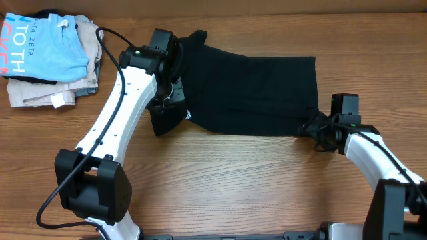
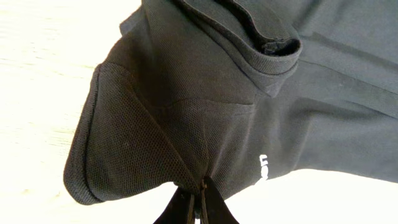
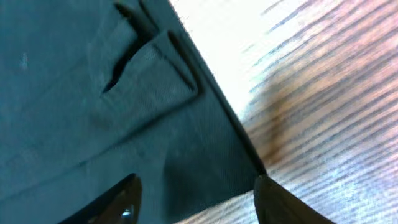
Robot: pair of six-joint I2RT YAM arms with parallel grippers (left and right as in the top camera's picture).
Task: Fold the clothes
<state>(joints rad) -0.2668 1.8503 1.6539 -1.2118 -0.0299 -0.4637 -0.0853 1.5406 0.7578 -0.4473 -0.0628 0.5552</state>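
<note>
A black polo shirt (image 1: 253, 93) lies spread across the middle of the wooden table, collar end to the left. My left gripper (image 1: 170, 93) is shut on the shirt's fabric near the left sleeve; the left wrist view shows the pinched cloth (image 2: 199, 180) between the closed fingers (image 2: 198, 202). My right gripper (image 1: 313, 127) is open at the shirt's lower right corner. In the right wrist view its fingers (image 3: 199, 196) straddle the hem corner (image 3: 205, 162) without closing on it.
A stack of folded clothes (image 1: 50, 57), light blue shirt on top, sits at the table's back left corner. The bare wooden table (image 1: 240, 180) extends in front of the shirt.
</note>
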